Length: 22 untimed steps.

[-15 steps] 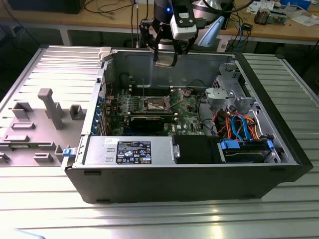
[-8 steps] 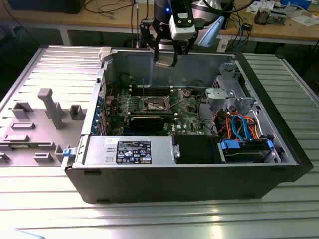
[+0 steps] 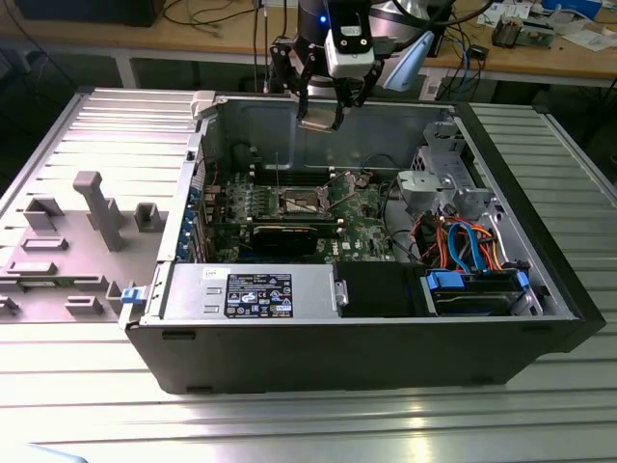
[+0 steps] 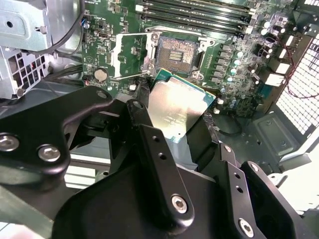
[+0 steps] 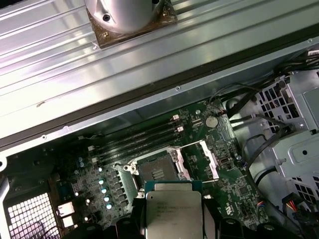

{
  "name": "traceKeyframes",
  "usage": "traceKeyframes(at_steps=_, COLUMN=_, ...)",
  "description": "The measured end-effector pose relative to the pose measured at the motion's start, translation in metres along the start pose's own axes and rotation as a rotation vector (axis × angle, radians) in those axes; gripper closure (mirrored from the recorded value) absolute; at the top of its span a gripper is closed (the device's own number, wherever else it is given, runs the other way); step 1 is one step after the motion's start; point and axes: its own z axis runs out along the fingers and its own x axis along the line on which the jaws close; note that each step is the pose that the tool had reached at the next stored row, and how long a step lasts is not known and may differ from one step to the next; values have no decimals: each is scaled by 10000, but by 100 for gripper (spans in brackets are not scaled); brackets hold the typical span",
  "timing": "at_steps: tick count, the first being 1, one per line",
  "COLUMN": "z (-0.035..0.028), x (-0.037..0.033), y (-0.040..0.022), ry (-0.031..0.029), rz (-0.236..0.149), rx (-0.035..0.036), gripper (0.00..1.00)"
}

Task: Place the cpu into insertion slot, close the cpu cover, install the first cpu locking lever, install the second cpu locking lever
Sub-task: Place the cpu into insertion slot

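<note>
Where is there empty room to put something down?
The ribbed table is bare between the computer case and the camera, and at the exterior view's right of the case. Inside is crowded: circuit board, cables, and the gripper holding the cpu above.

Claw point(image 3: 321, 114), gripping the cpu point(image 4: 177, 109), hangs over the open case point(image 3: 386, 357); I see free air between it and the insertion slot point(image 4: 177, 52). The cpu cover point(image 4: 130, 55) stands swung aside, pin grid bare. Hemming the slot: memory slots point(image 4: 194, 12) alongside, black card point(image 3: 284, 236) opposite, drive cage point(image 3: 439, 183) toward the exterior view's right.
</note>
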Motion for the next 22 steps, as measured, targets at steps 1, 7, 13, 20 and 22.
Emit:
traceKeyframes(at_steps=1, z=1, x=1, y=-1, ry=-2, rz=21, rx=0, gripper=45)
traceKeyframes(at_steps=7, z=5, x=3, y=-3, ry=-13, rz=156, rx=-2, gripper=45)
traceKeyframes(at_steps=13, z=17, x=2, y=-4, ry=-41, rz=608, rx=-6, gripper=45)
traceKeyframes(at_steps=20, z=17, x=3, y=-4, ry=-41, rz=640, rx=-6, gripper=45)
traceKeyframes(at_steps=22, z=17, x=2, y=-4, ry=-41, rz=641, rx=-6, gripper=45)
